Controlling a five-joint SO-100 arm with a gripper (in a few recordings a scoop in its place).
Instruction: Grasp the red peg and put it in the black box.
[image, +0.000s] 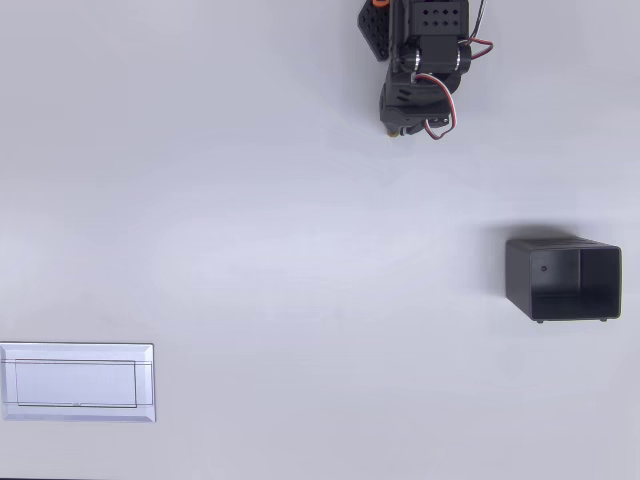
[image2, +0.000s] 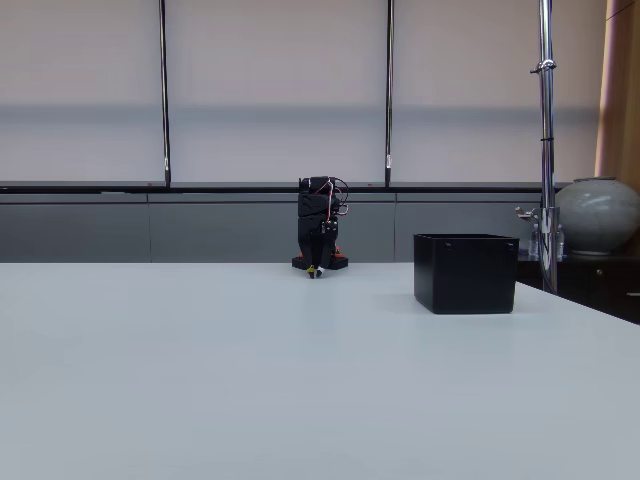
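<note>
Folded in on itself, the black arm keeps its hand (image: 395, 128) tucked low at the top of the overhead view, right of centre; from that angle the fingertips are hidden under the wrist, and in the fixed view the hand (image2: 316, 270) is a small dark tip touching or nearly touching the counter, so whether it is spread or pressed together cannot be told. Red and white wires (image: 446, 105) loop around the wrist joints. A tiny light speck sits at the tip in the fixed view, too small to identify.

Well apart from the hand, the black box (image: 563, 281) stands near the right edge of the overhead view, at mid height, its open top showing thin walls and a dark floor. In the fixed view the black box (image2: 466, 272) stands right of centre, to the right of the arm. The red peg cannot be made out in either view.

A flat white rectangular tray (image: 77, 382) lies at the lower left of the overhead view, far from both.

The counter (image2: 200, 380) is plain, pale grey-white and evenly lit. Behind it runs a grey wall with vertical metal poles (image2: 163, 95), a dark ledge, and a large round grey-green jar (image2: 598, 215) at the right edge.
</note>
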